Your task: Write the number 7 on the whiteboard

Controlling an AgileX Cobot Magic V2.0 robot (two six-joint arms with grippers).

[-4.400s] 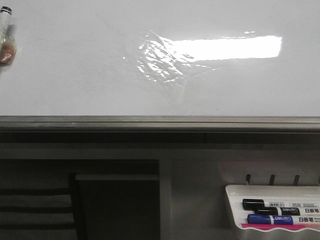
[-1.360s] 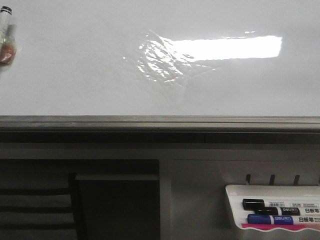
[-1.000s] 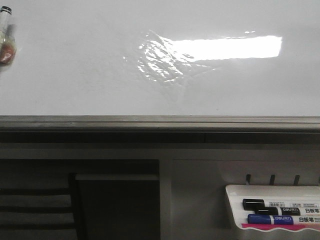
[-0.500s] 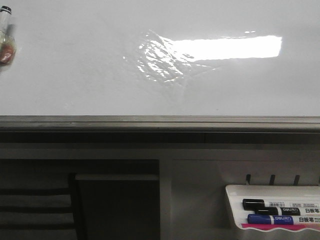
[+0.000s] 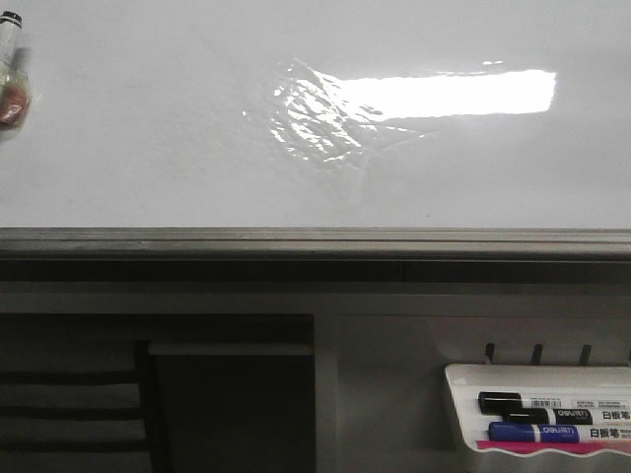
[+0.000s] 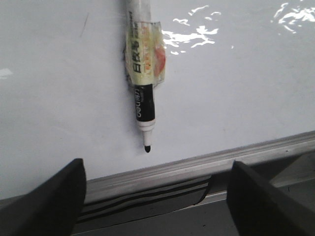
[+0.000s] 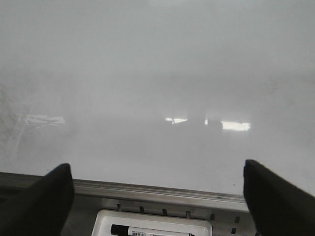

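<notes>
The whiteboard (image 5: 148,158) stands upright and fills the upper front view, with a bright glare and a wrinkled film patch (image 5: 315,118). No number 7 shows on it. A black marker (image 6: 142,83) with a yellow label is fixed uncapped to the whiteboard (image 6: 246,88), tip towards the board's grey edge; it also shows at the front view's far left (image 5: 10,59). My left gripper (image 6: 157,169) is open and empty, short of the marker's tip. My right gripper (image 7: 157,167) is open and empty in front of the whiteboard's (image 7: 147,73) lower edge. Neither gripper shows in the front view.
The board's grey metal edge (image 5: 315,239) runs across the front view. Below it at the right hangs a white marker tray (image 5: 463,394) with two black markers (image 5: 532,402) and a blue one (image 5: 532,432). The tray (image 7: 152,219) also shows in the right wrist view.
The marker at the left edge of the front view has shifted very slightly; nothing else has visibly changed.
</notes>
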